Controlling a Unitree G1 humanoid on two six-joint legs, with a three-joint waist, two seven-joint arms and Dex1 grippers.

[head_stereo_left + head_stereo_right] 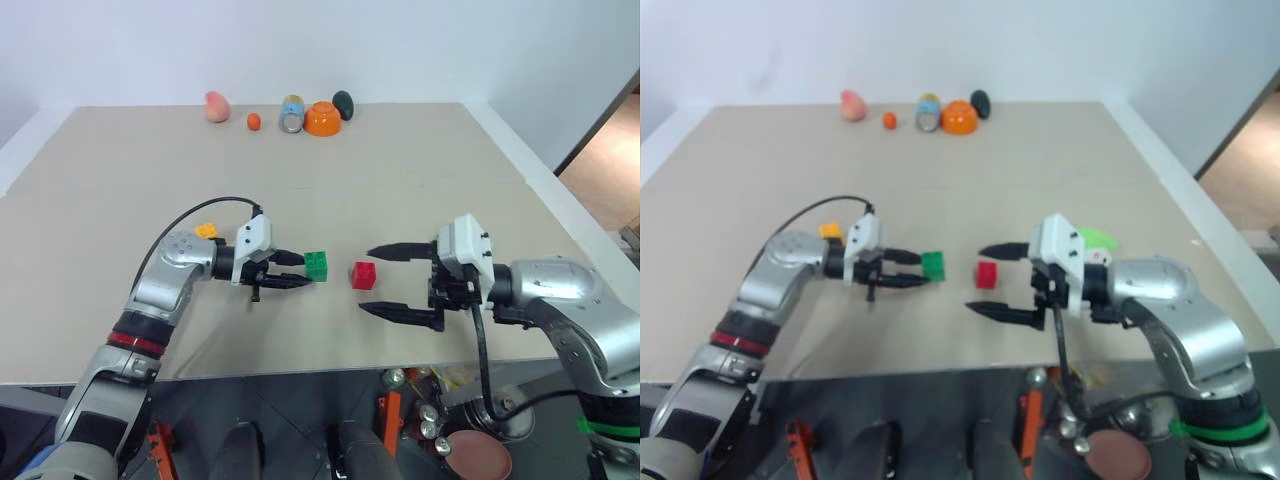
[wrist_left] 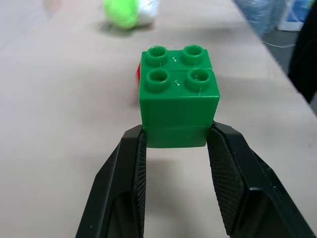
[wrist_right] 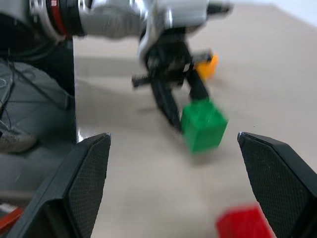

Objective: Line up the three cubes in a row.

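Note:
My left gripper point(image 1: 306, 270) is shut on the green cube point(image 1: 316, 265), its black fingers point(image 2: 130, 173) clamping the lower half while the studded top faces up point(image 2: 178, 94). The red cube point(image 1: 364, 275) lies on the table just right of the green one. Behind my left forearm rests the yellow-orange cube point(image 1: 206, 230). My right gripper point(image 1: 367, 281) is open wide, pointing left, with one fingertip beyond the red cube and one nearer than it. The right wrist view looks between its fingers at the green cube point(image 3: 203, 124) and a corner of the red cube point(image 3: 245, 223).
A green-capped white mushroom toy point(image 1: 1095, 238) lies beside my right arm. Along the far edge stand a pink object point(image 1: 216, 106), a small orange ball point(image 1: 254, 121), a can point(image 1: 292, 113), an orange bowl point(image 1: 323, 119) and a dark oval thing point(image 1: 344, 103). The table's front edge point(image 1: 300, 372) runs close below both grippers.

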